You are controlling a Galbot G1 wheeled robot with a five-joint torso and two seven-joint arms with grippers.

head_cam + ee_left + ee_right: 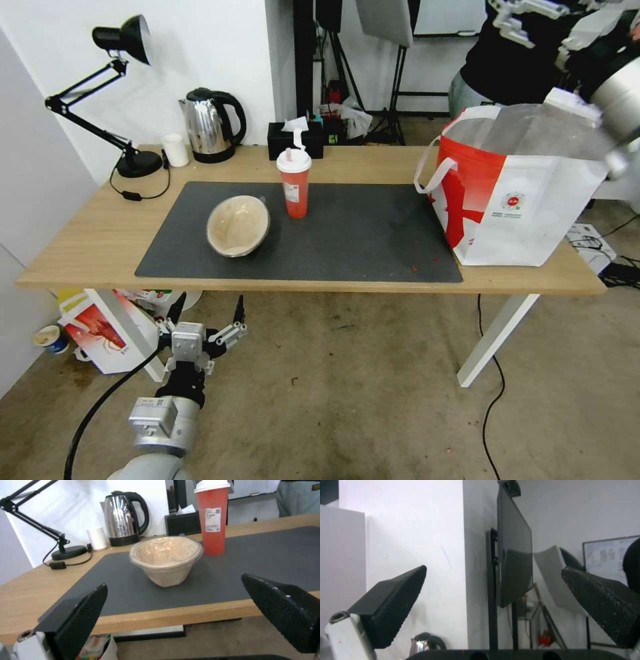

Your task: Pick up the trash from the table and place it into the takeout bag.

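On the table (pixel 87 240), a tan paper bowl (pixel 238 225) stands upright on the dark grey mat (pixel 360 233), and a red drink cup with a white lid (pixel 294 183) stands just right of it. The takeout bag (pixel 527 200) stands open at the table's right end. My left gripper (pixel 207 310) hangs open below the front edge, in front of the bowl. In the left wrist view the left gripper (pixel 174 580) faces the bowl (pixel 165 560) and the cup (pixel 213 520). My right arm (pixel 617 93) is raised above the bag, and the right gripper (pixel 493 570) is open with nothing in it.
A desk lamp (pixel 120 40), a kettle (pixel 210 123), a small white cup (pixel 175 150) and a black tissue box (pixel 297 137) line the back edge. A red-and-white carton (pixel 100 330) stands under the table's left end. A white leg (pixel 497 340) and cables are at the right.
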